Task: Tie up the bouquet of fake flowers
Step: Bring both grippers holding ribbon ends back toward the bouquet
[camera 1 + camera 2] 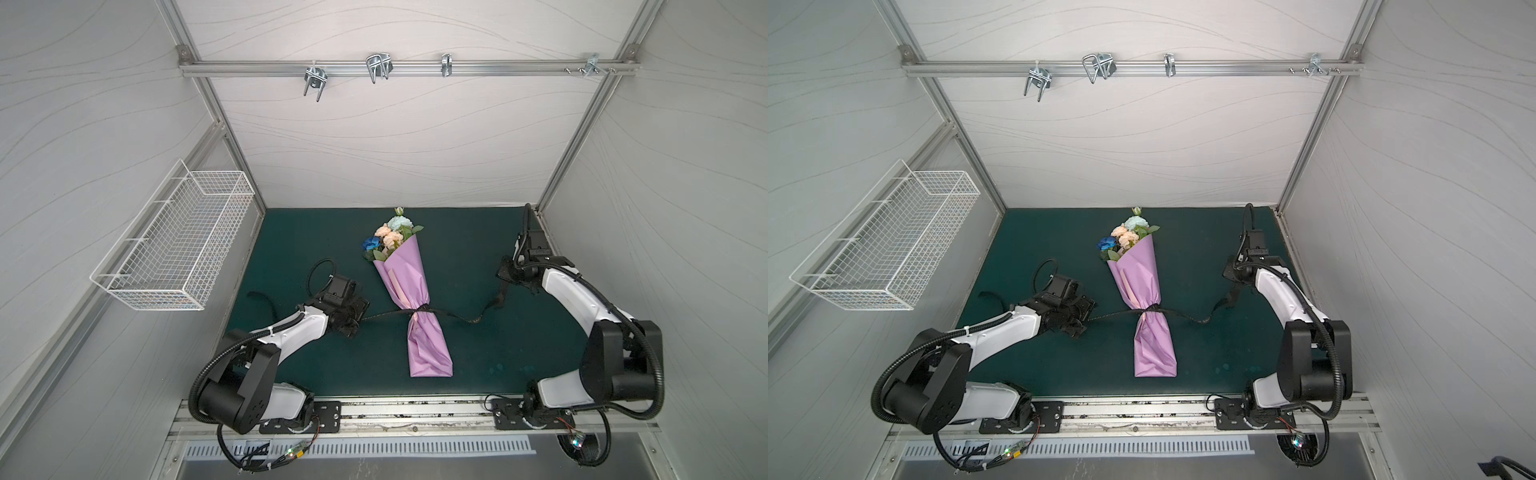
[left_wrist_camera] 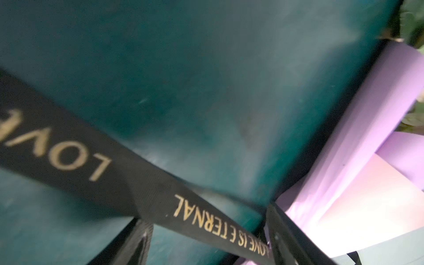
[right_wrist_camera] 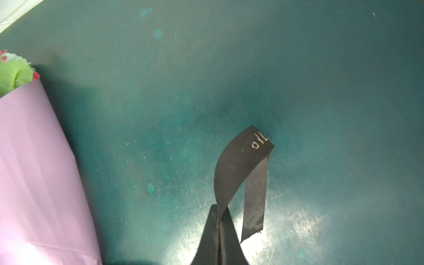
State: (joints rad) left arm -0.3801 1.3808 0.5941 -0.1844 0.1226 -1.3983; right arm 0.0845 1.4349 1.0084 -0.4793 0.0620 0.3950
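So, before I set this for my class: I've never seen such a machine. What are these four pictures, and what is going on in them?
Two robot arms stand at the near edge of a green mat, each ending in a two-fingered gripper. Two pictures come from a paired camera overhead and look nearly identical. The other two come from small cameras on the arms' wrists, looking along the fingers. On the mat lies a bouquet of fake flowers wrapped in lilac paper, with a black ribbon wound round its narrow part. The right gripper is shut on one ribbon end. The left gripper is open, with the other ribbon length running between its fingers, unpinched.
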